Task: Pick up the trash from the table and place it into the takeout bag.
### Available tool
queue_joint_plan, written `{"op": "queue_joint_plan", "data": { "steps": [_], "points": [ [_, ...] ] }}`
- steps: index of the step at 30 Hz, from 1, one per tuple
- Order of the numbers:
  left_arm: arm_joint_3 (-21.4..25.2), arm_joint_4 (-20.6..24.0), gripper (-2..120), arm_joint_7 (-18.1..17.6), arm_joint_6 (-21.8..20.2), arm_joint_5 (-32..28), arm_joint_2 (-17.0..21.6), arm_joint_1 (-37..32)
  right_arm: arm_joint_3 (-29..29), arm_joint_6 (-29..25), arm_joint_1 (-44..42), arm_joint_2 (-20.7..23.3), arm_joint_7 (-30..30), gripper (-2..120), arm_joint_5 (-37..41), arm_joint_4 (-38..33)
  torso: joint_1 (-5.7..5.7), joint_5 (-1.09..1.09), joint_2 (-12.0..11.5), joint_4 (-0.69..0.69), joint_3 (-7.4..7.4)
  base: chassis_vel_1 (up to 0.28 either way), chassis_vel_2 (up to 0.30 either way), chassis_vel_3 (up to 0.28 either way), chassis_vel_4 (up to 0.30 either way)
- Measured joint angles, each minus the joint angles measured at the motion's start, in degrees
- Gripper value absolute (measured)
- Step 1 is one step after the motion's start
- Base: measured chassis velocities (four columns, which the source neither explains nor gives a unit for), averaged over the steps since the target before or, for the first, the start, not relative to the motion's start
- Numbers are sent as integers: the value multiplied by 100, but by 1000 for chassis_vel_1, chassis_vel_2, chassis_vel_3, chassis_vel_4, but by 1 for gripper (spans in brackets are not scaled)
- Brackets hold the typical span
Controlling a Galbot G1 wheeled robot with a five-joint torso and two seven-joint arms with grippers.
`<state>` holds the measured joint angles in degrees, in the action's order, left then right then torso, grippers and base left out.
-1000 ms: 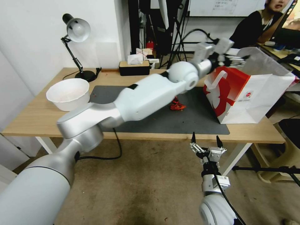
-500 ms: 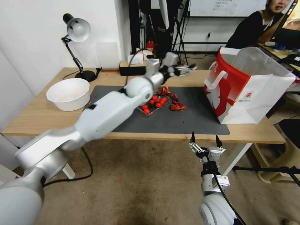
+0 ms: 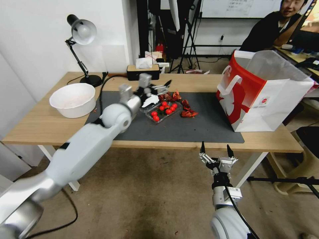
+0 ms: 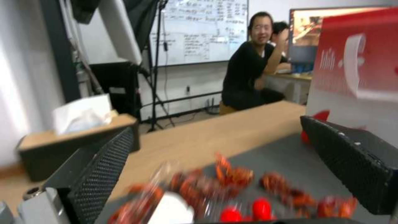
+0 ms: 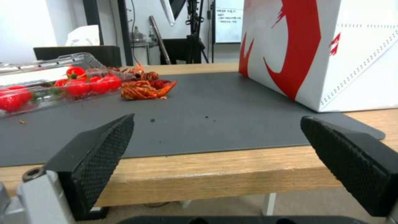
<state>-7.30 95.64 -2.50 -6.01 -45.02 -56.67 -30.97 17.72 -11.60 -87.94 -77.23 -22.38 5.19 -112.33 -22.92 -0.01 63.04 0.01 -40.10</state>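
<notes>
One second is all it took for your left arm to swing from above the takeout bag (image 3: 262, 96), at the right end of the table (image 3: 33, 126), back across to the middle of the dark mat (image 3: 206, 126). The left gripper (image 3: 159, 90) now hovers high near the clear tray of cherry tomatoes (image 3: 161, 112), its fingers (image 4: 104, 161) spread wide with nothing between them (the left wrist view looks straight through the gap at the red scraps and tomatoes below). An empty gripper coming away from the bag suggests to me that one delivery is done and a fresh pick is starting.

The trash left for you is the cluster of red crayfish shells (image 3: 186, 109) lying on the mat just beside the tray, toward the table's far edge and the bag side. The white bowl (image 3: 72, 99) sits near the left end of the table, off the mat. The bag stands upright with its mouth open, half on the mat's right edge.

Your right gripper (image 3: 215, 153) waits below the near edge of the table, fingers (image 5: 99, 146) also wide apart and empty, facing the mat
</notes>
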Motion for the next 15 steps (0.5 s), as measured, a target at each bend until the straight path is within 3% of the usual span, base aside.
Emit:
{"op": "queue_joint_plan", "data": {
  "steps": [7, 10, 15],
  "points": [
    [945, 633, 100, 12, 49, 527, 113, -1150, -15, 13, 0, 28, 0, 100, -8, -19, 0, 0, 0, -1, 0, 0, 0, 0, 0],
    [1551, 948, 100, 19, 193, 816, 113, -1802, -36, 14, -27, 17, -1, 100, -20, -20, 0, 0, 0, -1, 0, 0, 0, 0, 0],
    [1942, 1139, 100, 17, 328, 1002, 135, -2394, -38, 14, -43, 12, -2, 100, -25, -36, 1, 0, 0, -1, 0, 0, 0, 0, 0]
  ]
}}
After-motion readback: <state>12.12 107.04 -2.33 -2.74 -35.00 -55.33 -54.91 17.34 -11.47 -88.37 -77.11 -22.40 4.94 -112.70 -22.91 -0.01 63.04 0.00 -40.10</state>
